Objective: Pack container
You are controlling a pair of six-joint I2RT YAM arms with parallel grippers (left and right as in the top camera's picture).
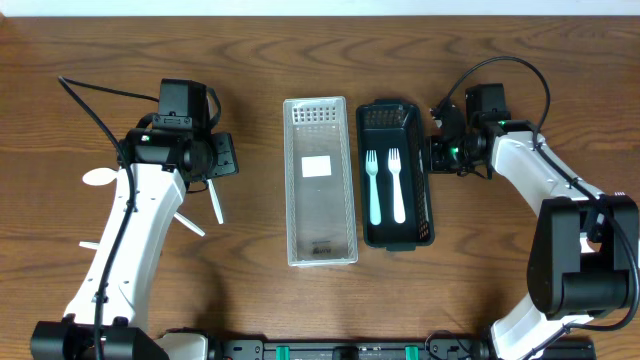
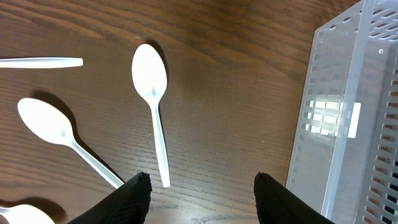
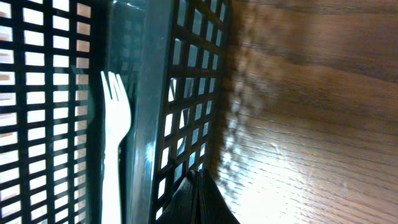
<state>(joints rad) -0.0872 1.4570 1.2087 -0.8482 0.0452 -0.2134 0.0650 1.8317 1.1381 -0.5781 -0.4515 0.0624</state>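
Spoon pickup, I'd say — left gripper (image 2: 202,190), jaws released, hangs over a spoon (image 2: 154,106) and needs to drop; right gripper (image 3: 200,198) sits clenched, empty, beside the basket (image 3: 147,112).

Forks (image 1: 397,190) in basket (image 1: 363,180); tray (image 1: 320,225) just left; spoons (image 2: 149,74) farther left.

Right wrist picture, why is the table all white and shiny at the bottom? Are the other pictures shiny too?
Right wrist view: light glare whitens the wood table beside the black basket, whose near wall looks soft. Left wrist view: the spoons are sharp with dark shadows, and the clear container looks a bit hazy up close. Overhead view: even light, only a faint sheen on the wood.
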